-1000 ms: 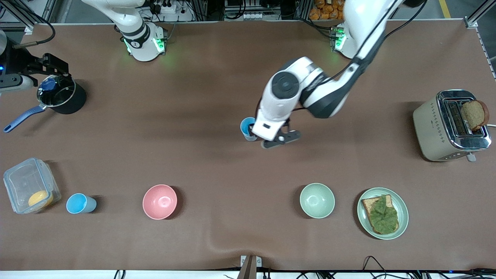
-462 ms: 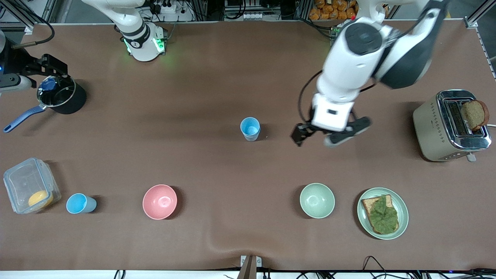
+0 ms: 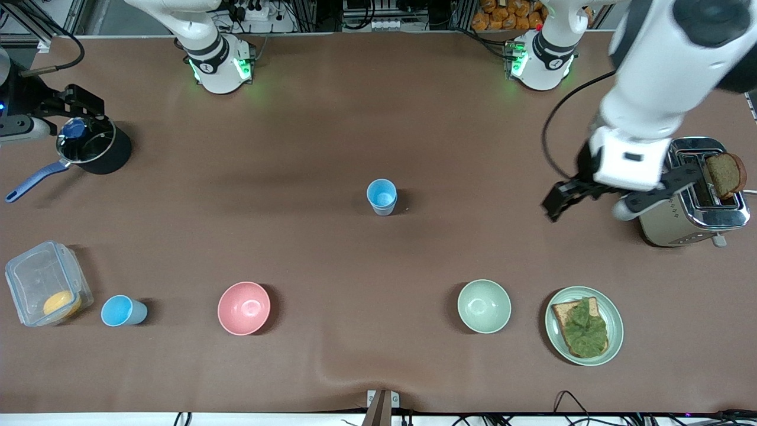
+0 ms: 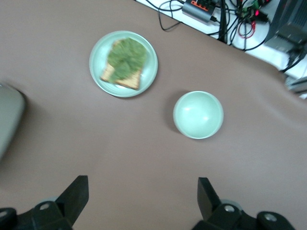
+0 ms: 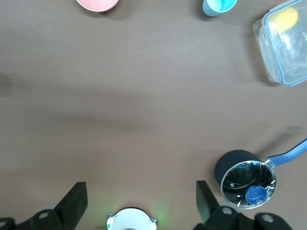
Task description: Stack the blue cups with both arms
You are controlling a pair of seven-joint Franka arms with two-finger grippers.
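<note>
One blue cup (image 3: 382,196) stands upright in the middle of the table, with nothing touching it. A second blue cup (image 3: 122,311) stands near the front edge at the right arm's end, beside a clear box; it also shows in the right wrist view as the cup (image 5: 219,5). My left gripper (image 3: 591,208) hangs open and empty in the air next to the toaster; in its wrist view the left gripper (image 4: 142,187) has only bare table between its fingers. My right gripper (image 5: 142,189) is open and empty, high over its own base, at the left of the front view.
A pink bowl (image 3: 243,307), a pale green bowl (image 3: 484,306) and a plate (image 3: 615,329) with toast and lettuce line the front. A toaster (image 3: 668,201) stands at the left arm's end. A black pot (image 3: 94,148) and clear lidded box (image 3: 44,284) are at the right arm's end.
The left gripper has left the middle cup, risen and swung toward the left arm's end to beside the toaster. The cup stays where it stood. The right arm has not moved.
</note>
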